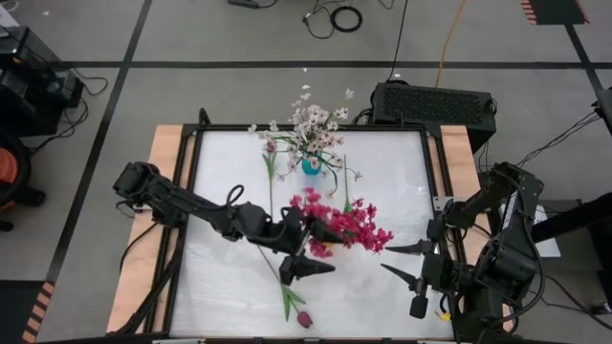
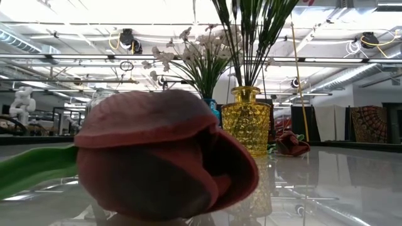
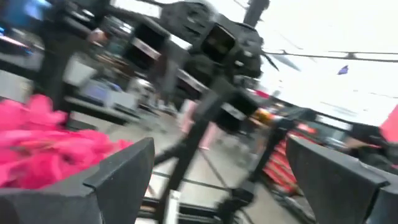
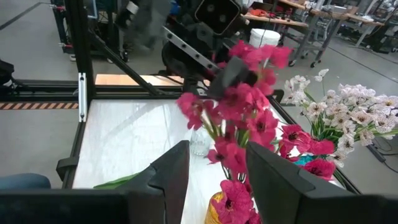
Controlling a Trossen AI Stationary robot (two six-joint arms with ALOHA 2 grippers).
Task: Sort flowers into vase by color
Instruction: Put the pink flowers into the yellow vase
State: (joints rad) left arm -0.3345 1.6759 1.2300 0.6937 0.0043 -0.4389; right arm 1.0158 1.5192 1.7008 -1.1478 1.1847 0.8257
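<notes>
Magenta blooms (image 1: 352, 225) stand in a yellow glass vase (image 2: 247, 122) at the table's middle. White-pink blossoms (image 1: 314, 122) fill a blue vase (image 1: 311, 165) behind it. One maroon tulip (image 1: 304, 319) lies near the front edge, another (image 1: 271, 146) lies left of the blue vase. My left gripper (image 1: 317, 250) is open beside the magenta blooms (image 3: 43, 137), which are outside its fingers. My right gripper (image 1: 406, 260) is open to their right, with nothing between its fingers (image 4: 177, 168). My left gripper comes level from the table's left, and one finger (image 4: 231, 73) stands among the upper magenta blooms (image 4: 249, 93). Whether it touches them, I cannot tell.
A small clear glass (image 4: 199, 142) stands on the white table left of the yellow vase. The table's black frame (image 1: 191, 191) and wooden side strips (image 1: 163, 162) border the work area. A black box (image 1: 432, 103) sits beyond the far right corner.
</notes>
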